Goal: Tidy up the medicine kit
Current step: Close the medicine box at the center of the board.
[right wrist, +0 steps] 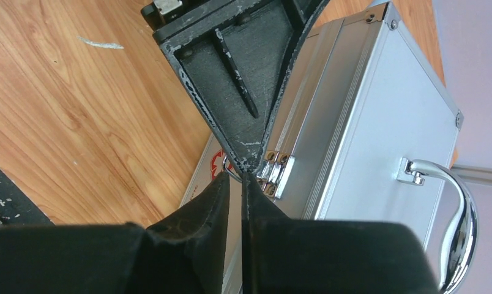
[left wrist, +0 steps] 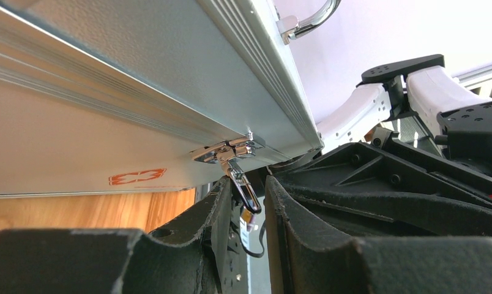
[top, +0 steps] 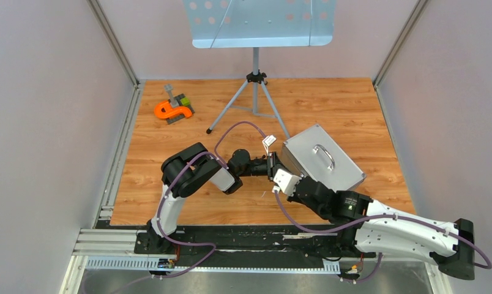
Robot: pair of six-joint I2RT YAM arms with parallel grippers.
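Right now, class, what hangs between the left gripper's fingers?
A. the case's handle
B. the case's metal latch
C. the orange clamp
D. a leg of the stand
B: the left wrist view shows the latch on the case dangling between the fingers of the left gripper, while the handle sits apart on top.

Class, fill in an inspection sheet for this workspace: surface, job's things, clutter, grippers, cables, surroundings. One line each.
Surface: wooden table, one white streak.
Job's things: silver case, lid down; a latch hangs loose.
Clutter: orange part at the far left.
Grippers: left gripper, fingers flank that latch; right gripper, fingers nearly together at the case's latched edge; grip unclear for both.
Cables: purple cables run along both arms.
Surroundings: music stand, pale walls.
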